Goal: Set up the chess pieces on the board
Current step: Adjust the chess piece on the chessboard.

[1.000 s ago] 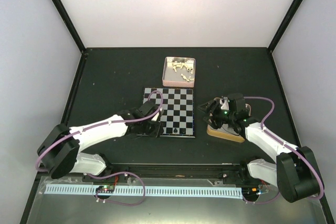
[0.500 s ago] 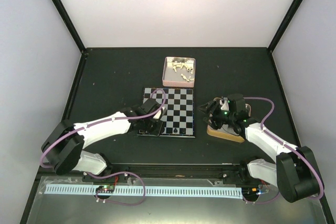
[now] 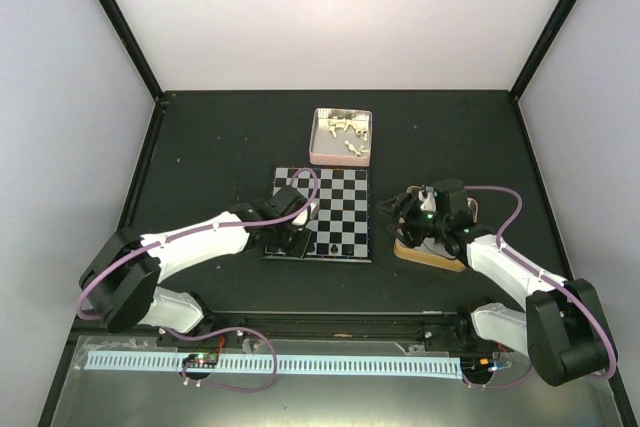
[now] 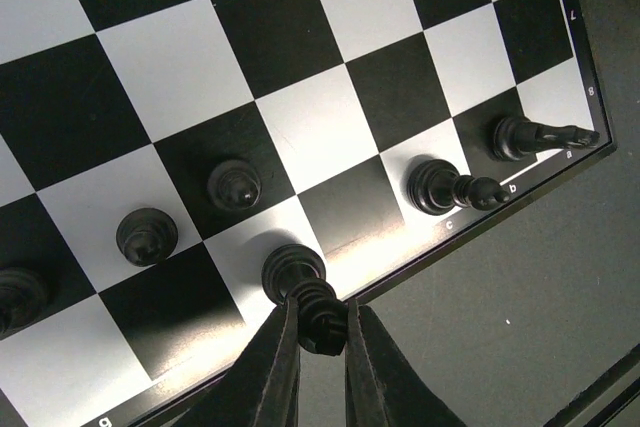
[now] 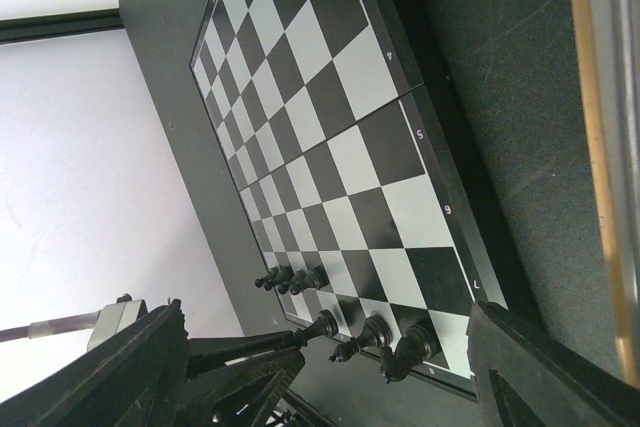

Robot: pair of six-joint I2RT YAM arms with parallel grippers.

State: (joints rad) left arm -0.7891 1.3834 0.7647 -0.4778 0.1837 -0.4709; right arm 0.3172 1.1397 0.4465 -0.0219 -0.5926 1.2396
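The board (image 3: 335, 202) lies mid-table with a few black chess pieces (image 3: 332, 247) on its near rows. In the left wrist view my left gripper (image 4: 322, 332) is shut on the head of a black piece (image 4: 293, 269). That piece stands on a pale square of the edge row. Three pawns (image 4: 232, 184) stand one row in, and two taller black pieces (image 4: 440, 189) stand along the edge. From above, my left gripper (image 3: 300, 239) sits at the board's near left corner. My right gripper (image 3: 405, 212) hangs open and holds nothing right of the board (image 5: 330, 127).
A pink tin (image 3: 342, 137) with cream-white pieces stands just behind the board. A tan tin (image 3: 430, 252) lies under the right arm, its rim (image 5: 598, 147) along the right wrist view's edge. Black posts frame the dark table.
My left gripper has edged in over the board's near left corner and closed its jaws on the black piece's head. The right arm has not moved.
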